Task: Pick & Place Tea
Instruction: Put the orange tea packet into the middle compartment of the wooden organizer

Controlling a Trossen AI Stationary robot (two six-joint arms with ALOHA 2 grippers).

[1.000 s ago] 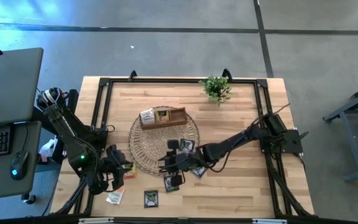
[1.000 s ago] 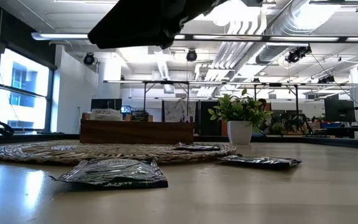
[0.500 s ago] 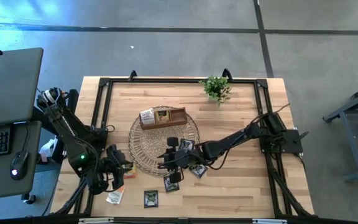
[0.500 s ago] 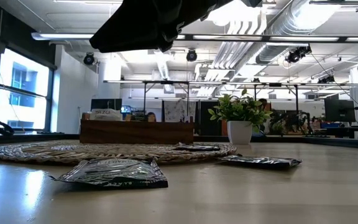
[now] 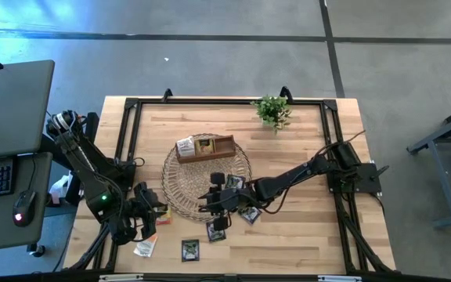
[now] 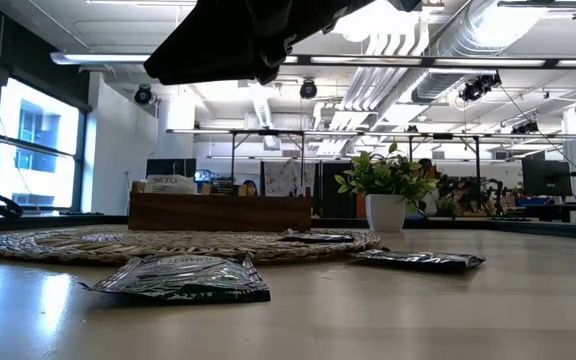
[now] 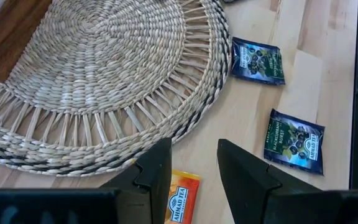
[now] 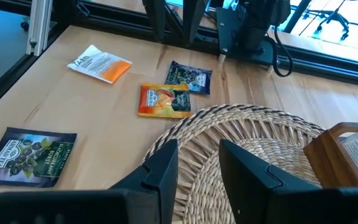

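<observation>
Wooden planks run across the table [image 5: 304, 149], and almost nothing on it has changed: between one second ago and half a second ago the right gripper [image 5: 212, 199] crept slightly toward the woven mat [image 5: 185, 178], then stopped. It hangs empty over the mat's near rim, fingers [image 8: 163, 167] parted narrowly, so no pick has begun. Below it lies a dark tea packet [image 5: 217, 230], nearly square, its slightly longer side running toward the table's front edge. Another dark packet [image 5: 190, 250] lies near that edge. The left gripper [image 5: 149, 213] waits, narrowly open, above an orange packet [image 7: 180, 194] beside the mat.
</observation>
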